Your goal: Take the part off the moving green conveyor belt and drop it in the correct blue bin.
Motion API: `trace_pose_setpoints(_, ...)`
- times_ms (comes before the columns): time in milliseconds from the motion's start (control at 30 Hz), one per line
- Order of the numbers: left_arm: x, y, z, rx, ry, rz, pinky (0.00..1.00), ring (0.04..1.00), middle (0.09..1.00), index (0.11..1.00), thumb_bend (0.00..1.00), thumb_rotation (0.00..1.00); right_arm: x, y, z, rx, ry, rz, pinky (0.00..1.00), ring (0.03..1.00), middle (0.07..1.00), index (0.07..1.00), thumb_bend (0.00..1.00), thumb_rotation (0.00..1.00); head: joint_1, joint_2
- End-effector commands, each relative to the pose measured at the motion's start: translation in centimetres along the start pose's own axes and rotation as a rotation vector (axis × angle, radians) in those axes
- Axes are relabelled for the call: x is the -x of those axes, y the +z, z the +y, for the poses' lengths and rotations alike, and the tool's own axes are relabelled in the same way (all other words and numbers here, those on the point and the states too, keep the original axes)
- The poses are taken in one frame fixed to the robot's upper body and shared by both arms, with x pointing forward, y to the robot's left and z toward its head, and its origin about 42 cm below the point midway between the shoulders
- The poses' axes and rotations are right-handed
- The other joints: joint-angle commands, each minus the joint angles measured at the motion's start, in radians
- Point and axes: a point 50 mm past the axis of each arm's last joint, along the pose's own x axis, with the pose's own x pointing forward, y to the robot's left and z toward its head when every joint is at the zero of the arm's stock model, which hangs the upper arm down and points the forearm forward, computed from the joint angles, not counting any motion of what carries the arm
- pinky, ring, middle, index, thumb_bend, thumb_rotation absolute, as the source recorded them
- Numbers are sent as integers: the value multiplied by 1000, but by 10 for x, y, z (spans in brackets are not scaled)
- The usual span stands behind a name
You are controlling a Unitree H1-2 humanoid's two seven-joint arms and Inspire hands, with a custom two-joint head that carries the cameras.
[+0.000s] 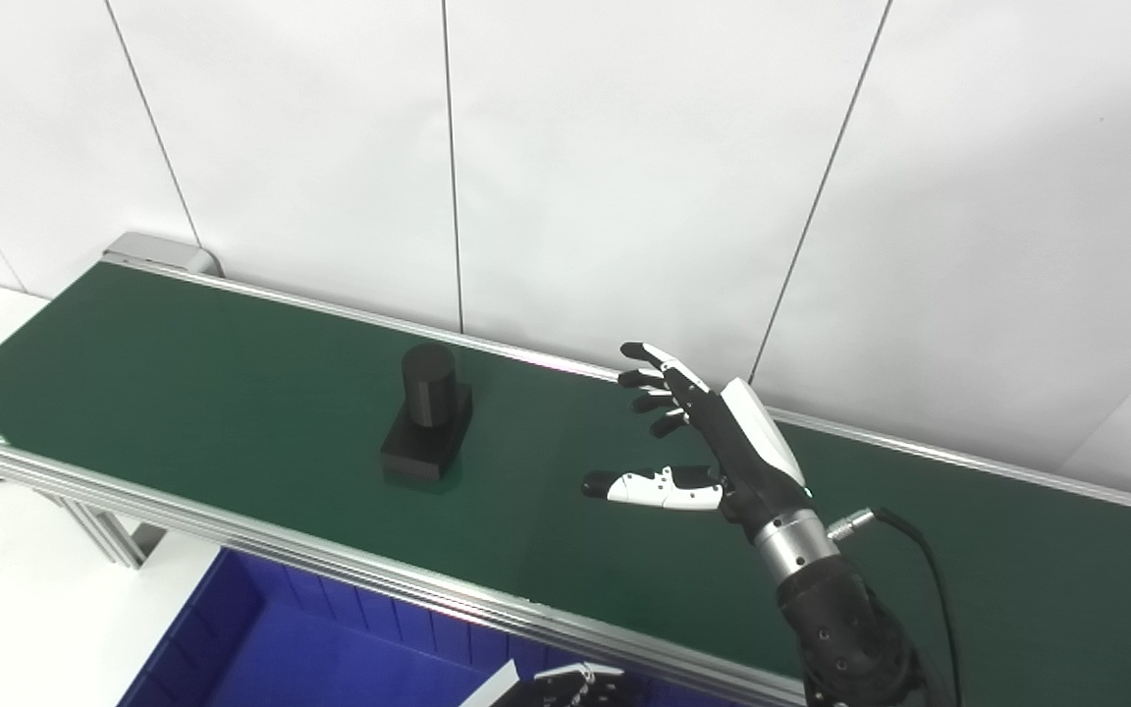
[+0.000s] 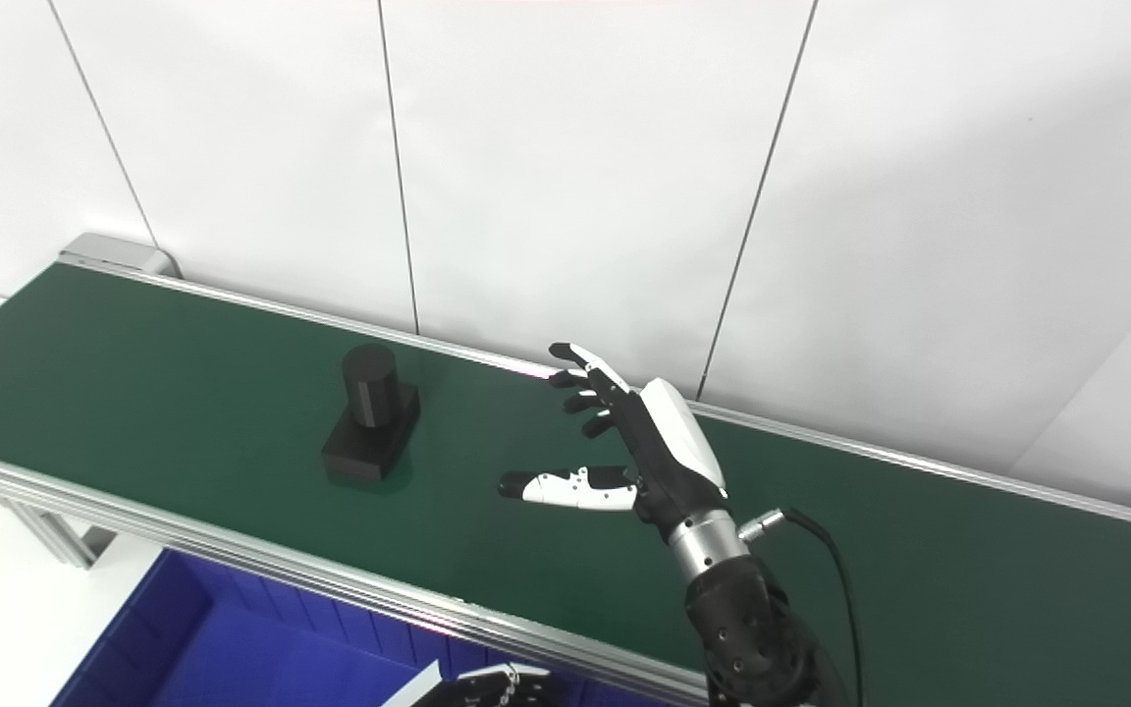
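A black part (image 1: 427,422), a short cylinder standing on a square base, sits upright on the green conveyor belt (image 1: 183,373) left of centre. My right hand (image 1: 713,437) hovers over the belt to the part's right, a hand's width away, open with fingers spread and thumb pointing toward the part. It holds nothing. My left hand (image 1: 565,684) shows only as a sliver at the bottom edge, below the belt's near rail; its state is hidden. A blue bin (image 1: 261,648) lies below the belt's near edge at bottom left.
The belt has aluminium rails along its near side (image 1: 330,565) and far side (image 1: 526,355). A white panelled wall (image 1: 624,147) stands right behind it. A black cable (image 1: 919,550) runs from my right wrist.
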Motion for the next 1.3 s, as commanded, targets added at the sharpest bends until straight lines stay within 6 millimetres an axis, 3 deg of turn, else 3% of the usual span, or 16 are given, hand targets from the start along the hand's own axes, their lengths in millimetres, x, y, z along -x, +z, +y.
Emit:
trace_pose_setpoints(0,4,10,7,10,12,-62,678,745,783,791,1000,238,-11,21,-12,8,-36,-58,630,745,818,908,829,461,0,1)
trace_pose_setpoints(67,8,12,8,6,12,-62,654,739,786,794,1000,247,-11,21,-13,13,-34,-56,632,748,820,914,827,469,-3,8)
trace_pose_setpoints(300,9,11,4,16,14,-56,713,771,806,815,1000,245,-15,19,-14,28,-36,-44,615,741,818,911,835,479,-8,23)
trace_pose_setpoints(533,10,10,2,29,29,-53,686,752,799,823,1000,259,-23,18,-11,40,-27,-32,607,740,820,908,829,468,-13,28)
trace_pose_setpoints(733,13,14,3,-29,27,-60,719,760,802,829,1000,293,-47,19,-4,106,11,11,603,741,818,914,824,475,-71,46)
trace_pose_setpoints(967,18,17,3,-12,44,-69,686,733,789,821,1000,277,-67,21,-1,135,31,42,638,759,831,914,831,483,-105,65)
trace_pose_setpoints(1267,22,17,3,24,97,-63,621,691,770,810,1000,259,-85,21,5,150,44,78,613,764,860,920,830,479,-121,75)
